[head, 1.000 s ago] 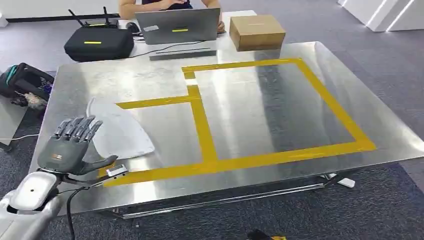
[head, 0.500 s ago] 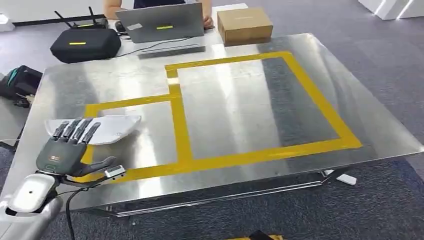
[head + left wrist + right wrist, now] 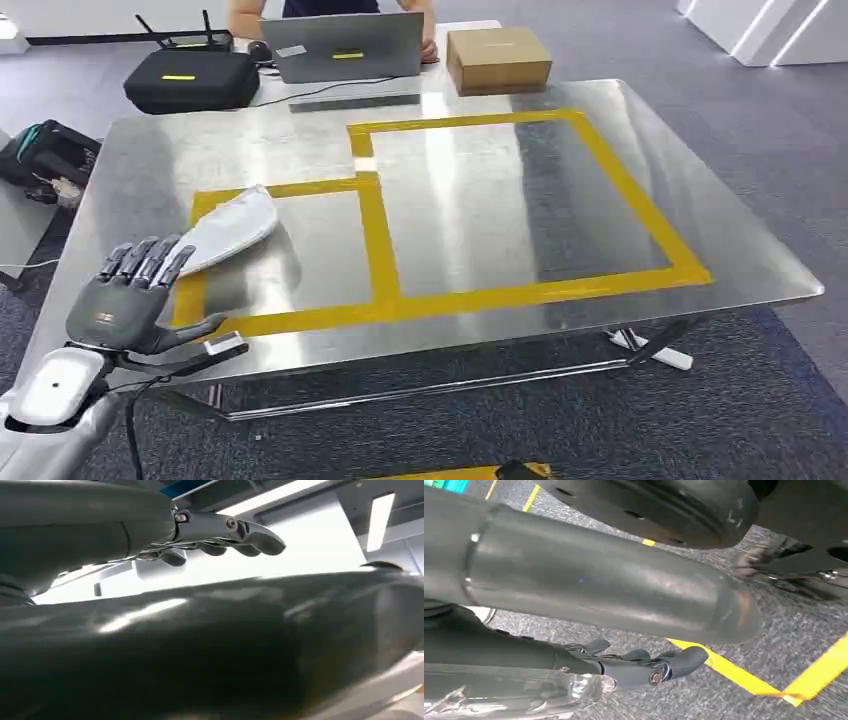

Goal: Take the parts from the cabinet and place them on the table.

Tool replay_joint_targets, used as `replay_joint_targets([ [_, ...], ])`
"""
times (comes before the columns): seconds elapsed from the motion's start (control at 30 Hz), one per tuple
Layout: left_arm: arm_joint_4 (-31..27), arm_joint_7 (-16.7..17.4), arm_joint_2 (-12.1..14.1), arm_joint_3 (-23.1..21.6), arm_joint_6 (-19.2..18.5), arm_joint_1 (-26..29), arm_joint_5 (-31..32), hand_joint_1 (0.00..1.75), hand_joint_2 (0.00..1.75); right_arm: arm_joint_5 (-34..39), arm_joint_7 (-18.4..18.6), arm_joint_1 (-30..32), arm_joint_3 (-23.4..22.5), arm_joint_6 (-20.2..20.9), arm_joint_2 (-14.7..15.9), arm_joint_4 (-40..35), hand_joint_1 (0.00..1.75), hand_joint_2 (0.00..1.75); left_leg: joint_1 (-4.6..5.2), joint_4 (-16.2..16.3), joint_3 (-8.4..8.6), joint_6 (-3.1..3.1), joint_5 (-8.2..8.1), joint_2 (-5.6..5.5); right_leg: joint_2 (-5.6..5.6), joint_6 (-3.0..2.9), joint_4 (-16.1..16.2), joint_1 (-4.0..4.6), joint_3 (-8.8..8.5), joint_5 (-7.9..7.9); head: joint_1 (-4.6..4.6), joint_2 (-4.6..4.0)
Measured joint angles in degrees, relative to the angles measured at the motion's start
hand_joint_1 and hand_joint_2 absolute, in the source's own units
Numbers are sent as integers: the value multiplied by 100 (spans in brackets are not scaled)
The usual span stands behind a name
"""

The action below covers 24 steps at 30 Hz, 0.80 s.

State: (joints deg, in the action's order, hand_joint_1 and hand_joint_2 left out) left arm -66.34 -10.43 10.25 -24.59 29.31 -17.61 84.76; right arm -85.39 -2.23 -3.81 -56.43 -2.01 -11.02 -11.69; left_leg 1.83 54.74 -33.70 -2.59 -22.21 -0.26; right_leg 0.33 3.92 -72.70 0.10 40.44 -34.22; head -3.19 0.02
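Lying on the metal table [image 3: 560, 290], the white part [image 3: 228, 228] sits toward the left edge, across the left strip of the yellow tape outline [image 3: 380, 250] that marks the smaller of two taped rectangles. One end of the part lies inside that smaller rectangle and the other end extends past the tape toward the left edge. The part is tilted on the surface, one edge raised, and nothing grips it.

The left hand [image 3: 128, 298] is raised near the front left corner of the table, back of the hand toward the camera, fingers [image 3: 150, 258] extended and spread apart, thumb out to the side. It holds nothing. Its fingertips appear just beside the near end of the part; contact cannot be determined. In the left wrist view the fingers [image 3: 235, 532] are seen extended against bright ceiling lighting, with nothing in them.

The right hand [image 3: 639, 667] hangs over grey carpet crossed by yellow floor lines [image 3: 744, 677]. Its fingers are loosely bent; whether they hold anything cannot be determined, the view being largely blocked.

At the far edge of the table stand a cardboard box [image 3: 498, 58], a grey laptop [image 3: 342, 48] with a person [image 3: 330, 10] seated behind it, and a black case [image 3: 190, 80]. A dark bag [image 3: 45, 155] rests beyond the far left corner.
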Motion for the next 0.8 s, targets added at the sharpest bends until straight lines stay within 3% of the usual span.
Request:
replay_joint_targets([
  [0.03, 0, 0, 2, 7, 0, 6, 0, 0, 0, 0, 0, 0, 0, 2, 0, 0, 0, 0, 1, 8, -73, -1, 54, 0, -1, 11, -309, 0, 51, -86, 9, 0],
  [0.07, 2, 0, 4, 17, 0, 13, 0, 0, 0, 0, 0, 3, 0, 2, 0, 0, 0, 0, 2, 13, -141, 1, 103, -1, 0, 14, -319, 0, -36, 17, 2, 0],
  [0.1, 2, 0, 4, 31, 0, 22, 0, 0, 0, -2, 4, 1, 0, 2, 2, 0, 0, 0, 3, 19, -203, 7, 152, -5, 0, 12, -113, 0, -220, 208, 4, 0],
  [0.17, 4, 0, 4, 63, 7, 29, 0, 0, 0, -2, 7, -17, 0, 2, 2, 0, 0, 0, 3, 30, -323, 38, 259, -27, 2, -21, 817, 0, -868, 589, 2, 2],
  [0.23, 4, 0, 7, 92, 15, 22, 0, 0, 0, -2, 7, -45, 0, 2, 9, -4, 0, 0, 21, 59, -404, 91, 347, -33, 36, -72, 1691, 14, -1418, 383, 13, 2],
  [0.3, 7, 0, 17, 94, 22, 24, 0, 0, 0, -2, 9, -37, 0, 2, 11, -4, 0, 0, -12, 39, -416, 130, 476, -33, 37, -138, 1623, 60, -1265, 463, 6, 2],
  [0.33, 13, 0, 24, 94, 24, 41, 0, 0, 0, -2, 15, -28, -2, 2, 17, -4, 0, 0, -17, 14, -429, 159, 536, -39, 24, -203, 1619, 67, -1230, 507, 19, 0],
  [0.37, 17, 0, 33, 96, 28, 62, 0, 0, 0, -2, 22, -16, -2, 9, 0, 6, 0, 0, 6, 18, -475, 180, 579, -72, -10, -270, 1667, 4, -1161, 598, 7, 2],
  [0.4, 20, 0, 39, 96, 33, 85, 0, 0, 0, -2, 33, -34, -2, 13, 15, 0, 0, 0, 1, 100, -550, 247, 308, -69, -14, -333, 1659, -6, -1130, 679, 20, 2],
  [0.43, 31, 0, 63, 120, 31, 83, 0, 0, 0, 0, 35, -41, -2, 13, 17, -2, 0, 0, -37, 396, -633, 304, -114, -60, -16, -387, 1660, -18, -1030, 763, 52, 0],
  [0.5, 48, 0, 70, 149, 33, 80, 0, 0, 0, 0, 42, -24, -4, 13, 28, -2, 0, 0, -113, 1275, -809, 395, -765, -48, -27, -378, 1653, -29, -848, 918, 61, 0],
  [0.53, 59, 0, 72, 157, 35, 95, 0, 0, 0, 0, 44, -16, -4, 13, 31, -2, 0, 0, -149, 1677, -858, 437, -914, -47, -45, -360, 1647, -42, -750, 989, 65, 0],
  [0.57, 72, 2, 72, 183, 37, 120, -2, 0, 0, 0, 44, -15, -9, 13, 35, -2, 0, 0, -185, 1887, -825, 472, -855, -46, -54, -337, 1643, -61, -647, 1065, 66, 0],
  [0.6, 77, 2, 77, 199, 39, 136, 0, 0, 0, 0, 46, -15, -9, 13, 35, -2, 0, 0, -213, 1842, -681, 509, -662, -45, -65, -312, 1640, -81, -553, 1142, 65, 0],
  [0.67, 87, 7, 94, 225, 39, 139, -2, 0, 0, 2, 50, -17, -11, 13, 35, -2, 0, 0, -267, 1237, -163, 581, -295, -39, -77, -252, 1639, -142, -369, 1284, 66, 2],
  [0.7, 87, 9, 94, 238, 42, 137, -2, 0, 0, 4, 52, -26, -13, 13, 39, -4, 0, 0, -306, 705, 266, 621, -335, -28, -75, -202, 1622, -141, -324, 1351, 74, 2],
  [0.73, 87, 9, 94, 249, 46, 125, -2, 0, 0, 4, 57, -17, -15, 20, 55, -15, 0, 0, -332, 111, 743, 619, -523, -24, -78, -156, 1609, -136, -287, 1391, 79, 0],
  [0.77, 87, 13, 92, 262, 48, 125, -2, 0, 0, 7, 59, -14, -18, 20, 50, -15, 0, 0, -292, -212, 881, 531, -675, -33, -88, -109, 1642, -146, -273, 1479, 59, 2],
  [0.8, 94, 15, 98, 273, 50, 129, -2, 0, 0, 9, 59, -19, -22, 20, 50, -15, 0, 0, -276, -149, 808, 491, -627, -31, -91, -65, 1676, -162, -263, 1568, 67, 2],
])
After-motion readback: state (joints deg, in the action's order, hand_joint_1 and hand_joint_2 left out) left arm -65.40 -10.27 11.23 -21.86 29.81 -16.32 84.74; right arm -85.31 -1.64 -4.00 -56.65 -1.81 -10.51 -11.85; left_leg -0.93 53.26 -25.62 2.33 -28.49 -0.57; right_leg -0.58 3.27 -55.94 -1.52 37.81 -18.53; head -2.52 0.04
